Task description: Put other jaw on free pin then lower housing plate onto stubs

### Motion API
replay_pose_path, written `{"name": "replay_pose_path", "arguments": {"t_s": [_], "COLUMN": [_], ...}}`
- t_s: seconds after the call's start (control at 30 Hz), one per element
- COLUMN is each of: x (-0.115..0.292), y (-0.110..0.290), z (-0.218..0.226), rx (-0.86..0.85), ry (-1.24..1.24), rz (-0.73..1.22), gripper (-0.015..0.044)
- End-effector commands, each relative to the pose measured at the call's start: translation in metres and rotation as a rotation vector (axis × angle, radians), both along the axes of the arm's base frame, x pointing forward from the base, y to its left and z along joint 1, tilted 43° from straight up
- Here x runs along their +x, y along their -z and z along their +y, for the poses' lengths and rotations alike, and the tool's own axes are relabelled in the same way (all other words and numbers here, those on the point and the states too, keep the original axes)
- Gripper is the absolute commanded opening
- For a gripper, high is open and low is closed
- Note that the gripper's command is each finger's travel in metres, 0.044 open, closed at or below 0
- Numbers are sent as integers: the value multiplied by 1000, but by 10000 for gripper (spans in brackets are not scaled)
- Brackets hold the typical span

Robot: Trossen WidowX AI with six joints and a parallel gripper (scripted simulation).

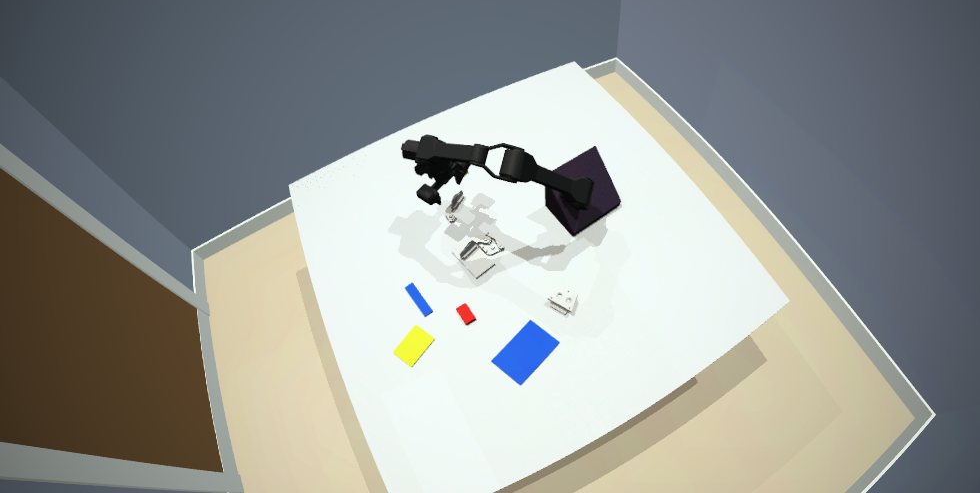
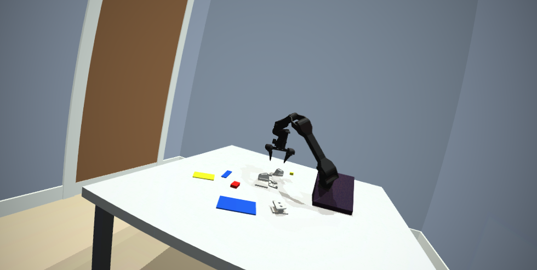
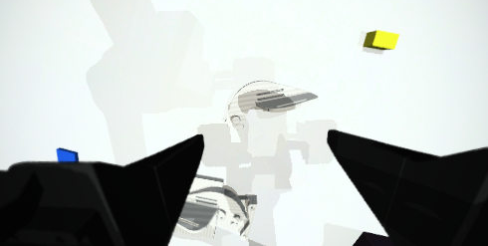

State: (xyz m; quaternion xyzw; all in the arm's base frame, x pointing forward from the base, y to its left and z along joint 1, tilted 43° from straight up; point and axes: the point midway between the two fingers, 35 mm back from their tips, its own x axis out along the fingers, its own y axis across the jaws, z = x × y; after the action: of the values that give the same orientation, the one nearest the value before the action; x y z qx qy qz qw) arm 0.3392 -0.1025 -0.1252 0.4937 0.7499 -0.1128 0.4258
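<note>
My gripper [image 2: 277, 161] [image 3: 265, 137] is wide open and empty, pointing down above the loose grey-white jaw [image 1: 456, 202] [image 2: 278, 172] [image 3: 286, 102]. This curved jaw lies on the table, ahead of the fingertips in the wrist view. The mounted jaw [image 1: 469, 248] [image 2: 263, 176] [image 3: 199, 215] sits on the pale base [image 1: 480, 268] [image 2: 261, 185], partly behind the left finger in the wrist view. The free pin is too small to make out for certain. The white housing plate [image 1: 563, 299] [image 2: 279, 205], with round holes, stands apart from the base, towards the large blue plate.
A small yellow block [image 2: 291, 173] [image 3: 385, 40] lies beyond the loose jaw. A blue strip [image 1: 418, 299] [image 2: 226, 174] [image 3: 67, 155], red block [image 1: 466, 314] [image 2: 235, 184], yellow plate [image 1: 414, 345] [image 2: 203, 176] and large blue plate [image 1: 525, 352] [image 2: 236, 205] lie beyond the pale base from the loose jaw.
</note>
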Motion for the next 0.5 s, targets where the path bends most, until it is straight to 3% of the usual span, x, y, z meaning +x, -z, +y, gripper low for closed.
{"name": "replay_pose_path", "arguments": {"t_s": [0.0, 0.47], "x": [-1, -2], "y": [2, 4], "z": [-2, -6], "rx": [-16, -61], "ry": [70, 293], "rz": [64, 257], "gripper": [440, 440]}}
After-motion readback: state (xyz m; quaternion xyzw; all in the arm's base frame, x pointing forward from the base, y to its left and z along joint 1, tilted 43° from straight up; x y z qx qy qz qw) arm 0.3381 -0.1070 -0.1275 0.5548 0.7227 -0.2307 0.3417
